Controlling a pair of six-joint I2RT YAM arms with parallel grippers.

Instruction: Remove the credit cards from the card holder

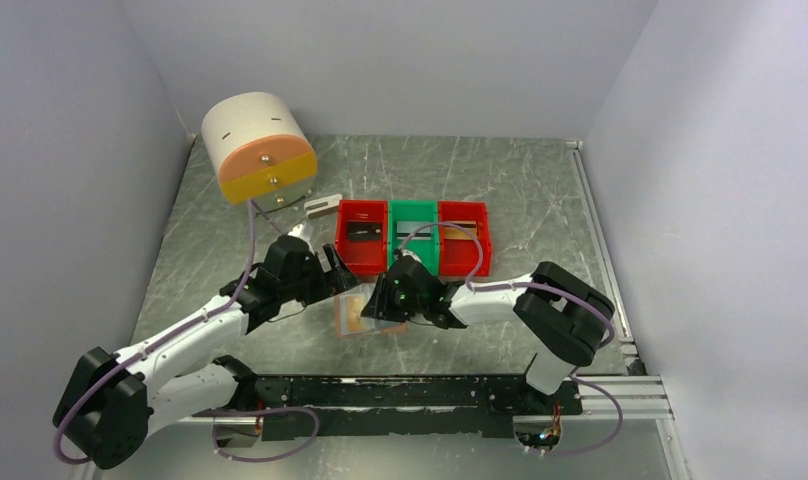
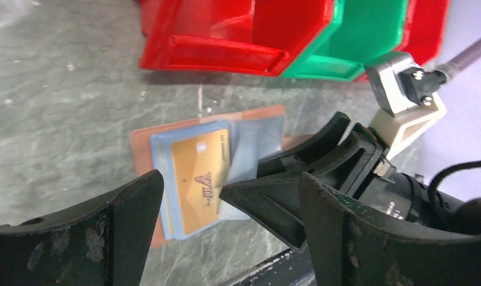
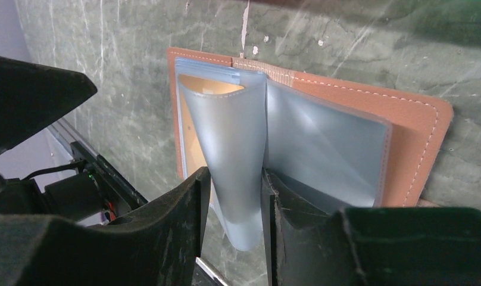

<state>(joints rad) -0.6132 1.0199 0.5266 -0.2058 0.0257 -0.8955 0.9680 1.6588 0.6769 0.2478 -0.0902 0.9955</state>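
Observation:
The tan card holder [image 1: 355,322] lies open on the table just in front of the bins, its pale blue pockets [image 3: 321,143] facing up. My right gripper [image 3: 235,179] is shut on one pocket leaf [image 3: 226,131], which bulges up between the fingers. A gold-brown credit card [image 2: 199,179] sits in the pocket beneath it, and its orange edge [image 3: 193,140] shows behind the lifted leaf. My left gripper [image 2: 230,179] hangs open above the back left corner of the card holder [image 2: 144,143], with nothing between its fingers. In the overhead view both grippers [image 1: 342,278] [image 1: 382,305] meet over the card holder.
Three bins stand in a row behind the card holder: red [image 1: 361,236], green [image 1: 412,232], red [image 1: 464,238], with dark and pale flat things inside. A large white and orange drum [image 1: 258,148] stands at the back left, with a small grey-white block [image 1: 322,207] beside it.

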